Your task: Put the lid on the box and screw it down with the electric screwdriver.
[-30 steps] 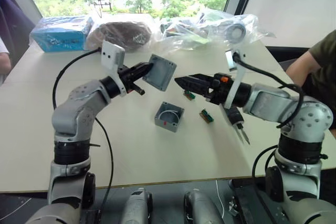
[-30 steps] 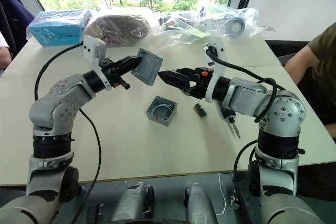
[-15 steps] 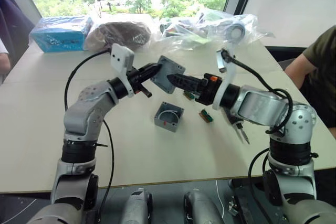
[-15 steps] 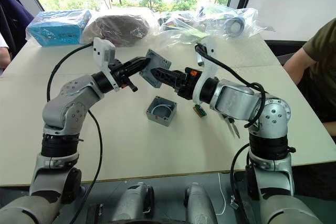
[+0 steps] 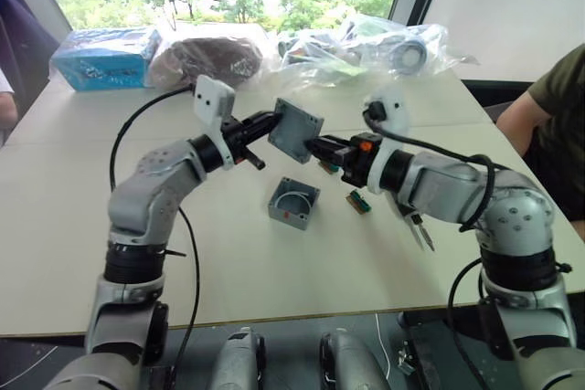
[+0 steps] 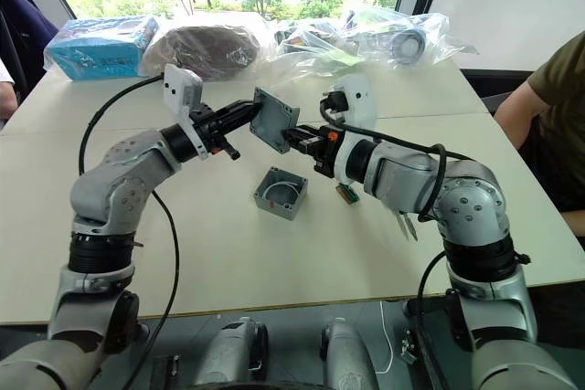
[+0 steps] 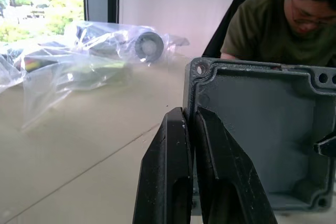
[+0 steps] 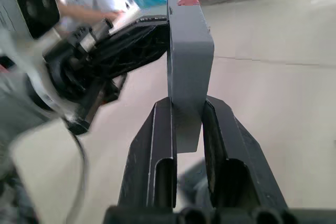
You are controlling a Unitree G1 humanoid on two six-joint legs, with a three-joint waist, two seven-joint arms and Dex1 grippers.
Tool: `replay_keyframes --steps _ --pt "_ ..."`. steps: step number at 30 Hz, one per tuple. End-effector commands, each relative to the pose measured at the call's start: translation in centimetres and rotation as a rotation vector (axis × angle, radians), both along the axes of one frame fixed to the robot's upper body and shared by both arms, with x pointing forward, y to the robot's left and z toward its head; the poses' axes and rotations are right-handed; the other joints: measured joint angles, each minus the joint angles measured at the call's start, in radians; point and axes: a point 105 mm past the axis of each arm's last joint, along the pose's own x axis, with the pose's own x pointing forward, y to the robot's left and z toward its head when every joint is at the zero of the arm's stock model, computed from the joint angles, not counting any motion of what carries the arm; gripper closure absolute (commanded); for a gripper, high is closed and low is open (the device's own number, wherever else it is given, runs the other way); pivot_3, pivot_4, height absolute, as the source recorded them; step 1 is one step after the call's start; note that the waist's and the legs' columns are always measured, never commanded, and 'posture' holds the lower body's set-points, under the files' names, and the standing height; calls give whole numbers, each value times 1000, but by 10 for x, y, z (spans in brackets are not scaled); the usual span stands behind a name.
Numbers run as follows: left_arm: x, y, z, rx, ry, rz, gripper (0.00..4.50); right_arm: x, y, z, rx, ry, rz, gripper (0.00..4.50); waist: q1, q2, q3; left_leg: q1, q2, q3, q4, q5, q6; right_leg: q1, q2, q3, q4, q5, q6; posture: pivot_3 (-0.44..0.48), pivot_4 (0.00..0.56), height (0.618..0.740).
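Observation:
The lid [image 5: 297,128], a flat grey square plate, hangs tilted on edge in the air above the table's middle. My left gripper [image 5: 272,122] is shut on its rim near a corner screw hole; the left wrist view shows the rim pinched between its fingers [image 7: 178,145]. My right gripper [image 5: 315,145] is shut on the opposite edge, its fingers on both faces of the lid [image 8: 189,56]. The box [image 5: 294,203] lies open-side up on the table below, a red mark on its side. The electric screwdriver [image 5: 413,222] lies behind my right forearm, largely hidden.
Two small green connector blocks [image 5: 359,202] [image 5: 327,167] lie right of the box. Clear plastic bags [image 5: 366,43] and a blue carton [image 5: 105,57] line the far edge. A person sits at the table's right side [image 5: 558,107]; another person's arm [image 5: 5,107] is at the left.
My right gripper moved left to the lid and closed on its edge. My left arm carried the lid a little toward the middle and kept its hold.

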Motion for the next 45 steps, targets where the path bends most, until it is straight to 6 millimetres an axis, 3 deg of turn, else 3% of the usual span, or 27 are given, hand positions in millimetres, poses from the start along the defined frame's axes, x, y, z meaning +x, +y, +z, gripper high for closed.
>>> replay_keyframes --steps 1,7,10,16,19,26,39,45 --pt "-17 7 8 48 15 -140 3219 -10 -2 21 -209 -308 36 4352 0 0 0 0 0 0 0 0 0 0 0 0 0 0 0 0 150 740" --pt "-40 29 10 238 89 -405 793 -14 -9 16 -582 -791 120 4352 0 0 0 0 0 1 -1 0 0 -1 1 0 -3 -2 -3 0 150 740" --pt "-46 39 11 338 93 -500 24 -18 -6 9 -709 -977 206 4352 0 0 0 -1 0 3 -1 0 0 -1 1 0 -4 -2 -3 0 150 740" --pt "-42 58 1 518 124 -628 24 -21 6 -30 -1082 -1448 349 4352 0 0 0 -1 0 6 -1 0 0 -1 1 0 -6 -2 -3 0 150 740" --pt "-37 62 -4 560 131 -641 24 -16 5 -49 -1170 -1539 322 4352 0 0 0 -2 0 6 -1 0 0 -1 1 0 -6 -2 -3 0 150 740" --pt "-24 60 -5 616 108 -653 24 -13 -4 -78 -1274 -1547 208 4352 2 -1 1 -2 0 7 0 0 -1 -2 1 1 -5 -2 -3 0 150 740" --pt "-15 60 -7 695 48 -673 24 -11 -1 -84 -1231 -1488 140 4352 0 -1 1 -2 0 6 0 0 -1 -2 2 0 -3 -2 -1 0 150 740" --pt "-14 62 -10 701 43 -671 24 -15 5 -95 -1206 -1460 203 4352 1 -1 1 -2 0 6 0 0 -1 -2 2 0 -3 -2 -1 0 150 740"
